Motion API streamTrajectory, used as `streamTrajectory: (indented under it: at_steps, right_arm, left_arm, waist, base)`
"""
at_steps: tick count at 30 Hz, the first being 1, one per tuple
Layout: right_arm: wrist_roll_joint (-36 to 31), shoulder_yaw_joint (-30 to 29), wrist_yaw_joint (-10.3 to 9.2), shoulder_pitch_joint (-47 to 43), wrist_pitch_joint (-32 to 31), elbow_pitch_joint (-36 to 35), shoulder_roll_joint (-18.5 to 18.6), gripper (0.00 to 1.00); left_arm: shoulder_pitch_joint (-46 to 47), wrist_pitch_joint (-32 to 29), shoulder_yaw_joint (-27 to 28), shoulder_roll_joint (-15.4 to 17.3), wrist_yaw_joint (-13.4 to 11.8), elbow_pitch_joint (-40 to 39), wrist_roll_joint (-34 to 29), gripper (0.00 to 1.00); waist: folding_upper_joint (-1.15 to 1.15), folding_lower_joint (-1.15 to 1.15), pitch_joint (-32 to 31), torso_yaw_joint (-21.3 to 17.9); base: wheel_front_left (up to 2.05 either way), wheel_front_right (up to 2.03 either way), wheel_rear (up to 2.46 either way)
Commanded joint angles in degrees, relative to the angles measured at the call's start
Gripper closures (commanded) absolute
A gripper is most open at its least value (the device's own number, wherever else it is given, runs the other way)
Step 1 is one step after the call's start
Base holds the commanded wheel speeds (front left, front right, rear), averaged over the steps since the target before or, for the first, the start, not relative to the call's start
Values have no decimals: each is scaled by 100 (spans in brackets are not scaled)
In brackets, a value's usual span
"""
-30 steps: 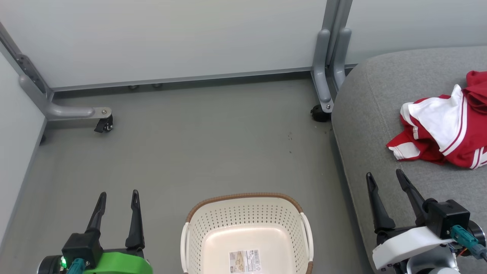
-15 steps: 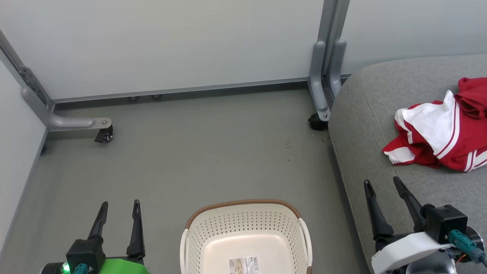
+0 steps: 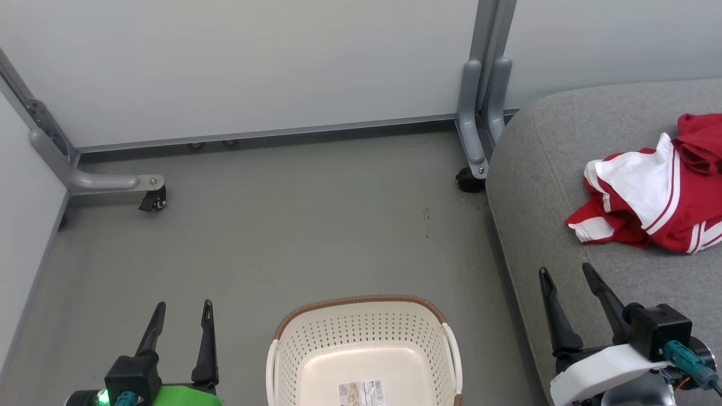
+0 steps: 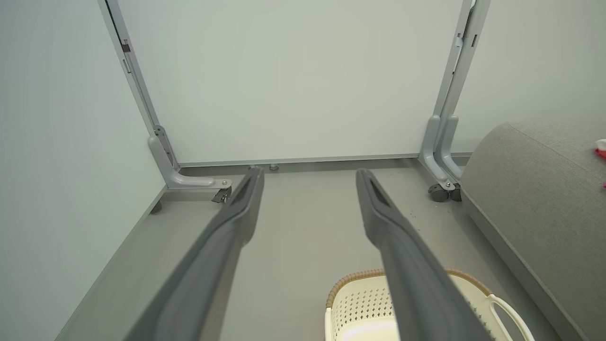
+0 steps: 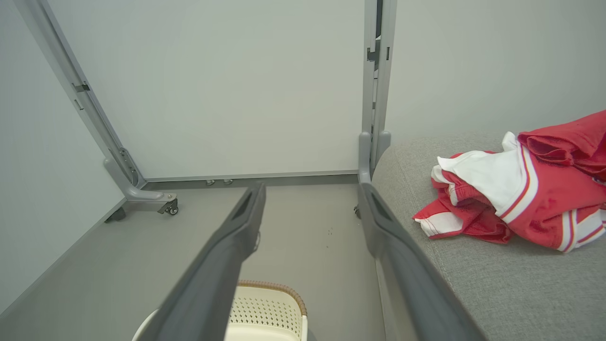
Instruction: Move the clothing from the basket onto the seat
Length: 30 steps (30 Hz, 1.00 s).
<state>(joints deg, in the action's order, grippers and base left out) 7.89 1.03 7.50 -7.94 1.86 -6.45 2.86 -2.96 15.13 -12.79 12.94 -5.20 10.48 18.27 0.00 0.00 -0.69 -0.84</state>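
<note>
Grey floor (image 3: pixel 282 237); basket (image 3: pixel 361 299) empty, clothing (image 3: pixel 648 203) heaped on seat (image 3: pixel 541 158). Left gripper shifted slightly since a second ago. Left gripper (image 3: pixel 184 304), right gripper (image 3: pixel 565 269) both spread, empty. Task doesn't look done.

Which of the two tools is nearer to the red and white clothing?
The right tool, with the white housing, at the edge of the grey fabric seat; the left tool, green-housed, is beyond the cream perforated plastic basket.

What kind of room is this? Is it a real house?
Probably a mock-up room for robot practice, not a home: wheeled partition panels, a grey seat, a laundry basket on bare floor.
</note>
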Motion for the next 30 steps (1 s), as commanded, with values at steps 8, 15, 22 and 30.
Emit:
streamTrajectory:
  at_steps: [8,15,22,30]
  right_arm:
    - [28,9,0,-20,6,106,-17,100]
    - [894,5,0,87,-12,243,37,100]
    - [1731,-3,0,253,-45,448,93,100]
    - [2546,-21,0,391,-79,628,130,100]
  left_arm:
    - [-13,-8,-20,-85,29,123,-7,100]
    - [77,-209,160,-169,145,142,705,100]
    - [177,-407,341,-248,261,169,1393,100]
    - [273,-603,522,-332,377,187,2074,100]
  waist:
    - [0,0,-4,11]
    - [0,0,1,16]
    - [0,0,6,19]
    - [0,0,12,24]
  base:
    - [0,0,0]
    - [0,0,0]
    - [0,0,0]
    - [0,0,0]
